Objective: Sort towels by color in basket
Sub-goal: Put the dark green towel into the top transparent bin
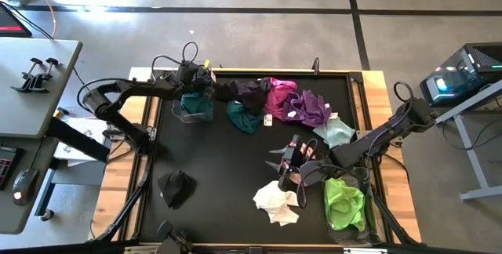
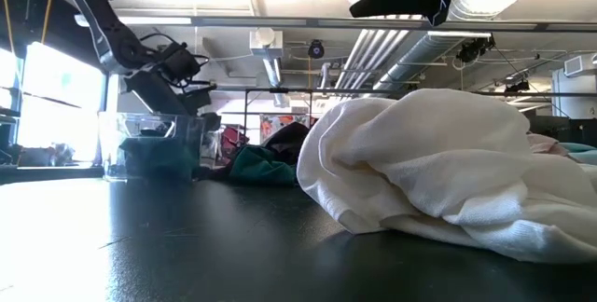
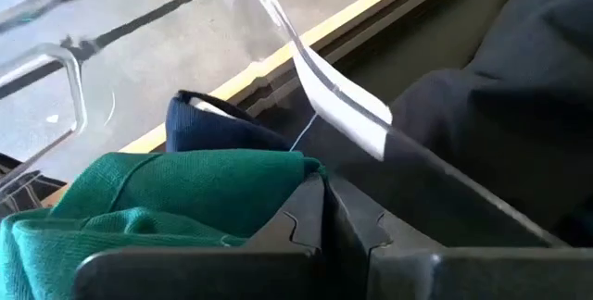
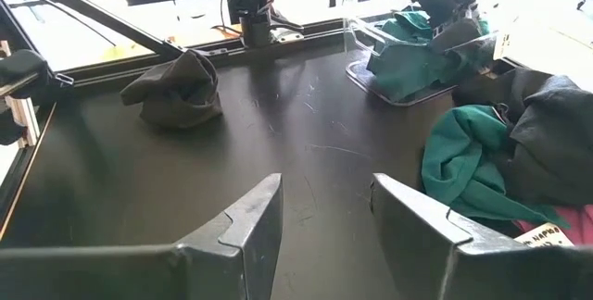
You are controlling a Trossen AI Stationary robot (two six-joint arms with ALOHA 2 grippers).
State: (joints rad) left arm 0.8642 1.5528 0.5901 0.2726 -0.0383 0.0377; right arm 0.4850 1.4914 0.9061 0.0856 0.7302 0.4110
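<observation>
where left hand (image 3: 326, 209) closed, teal towel (image 3: 157, 198) beside

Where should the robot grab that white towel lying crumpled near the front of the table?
Probably from straight above, pinching the raised fold at the middle of the white towel. It lies in a loose mound with nothing on top, and the open right gripper hovers just beside it.

The table (image 1: 227, 175) is black; on it lie a white towel (image 1: 276, 201), a lime green towel (image 1: 343, 201), magenta (image 1: 281, 97) and purple (image 1: 312, 108) ones, and teal cloths (image 1: 245, 116) (one navy (image 3: 218, 126)).
</observation>
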